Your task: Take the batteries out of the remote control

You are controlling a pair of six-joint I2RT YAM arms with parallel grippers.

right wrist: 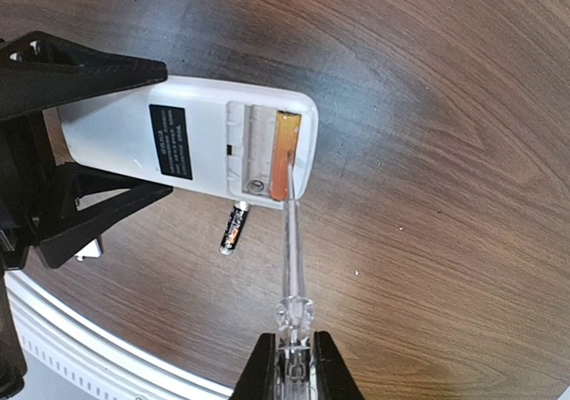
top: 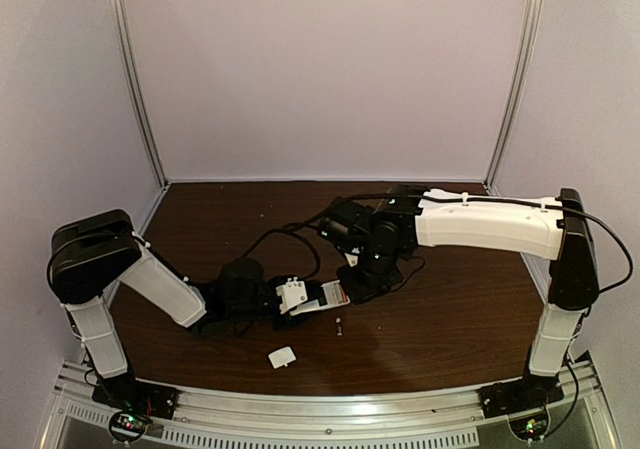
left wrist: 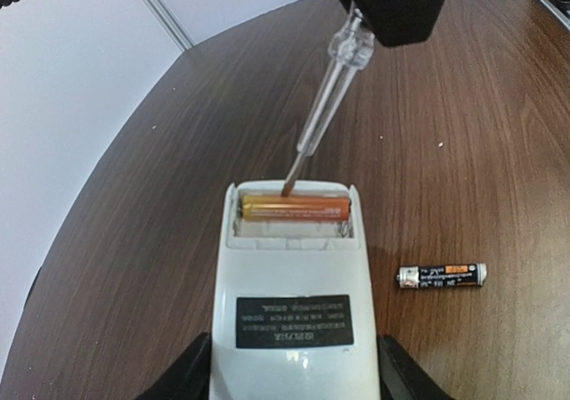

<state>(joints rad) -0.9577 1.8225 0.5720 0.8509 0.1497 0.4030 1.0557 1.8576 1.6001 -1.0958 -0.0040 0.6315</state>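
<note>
Dark wood table [top: 450,339], pale booth walls [top: 330,69]. Left gripper [left wrist: 294,375] half-spread, clamping remote control [left wrist: 294,275] by long edges, bay [left wrist: 267,231] uncovered, facing up. White cover [top: 282,357] lies apart, toward near edge. Seated battery [left wrist: 296,208] in bay's far slot; loose battery [left wrist: 443,276] on table just in front of remote. Screwdriver [right wrist: 291,248] tip at seated cell, handle pinched by right gripper [right wrist: 292,360], fingers pressed tight. We judge cells light, smooth, apt to roll: lever at one end, grasp mid-barrel.
</note>
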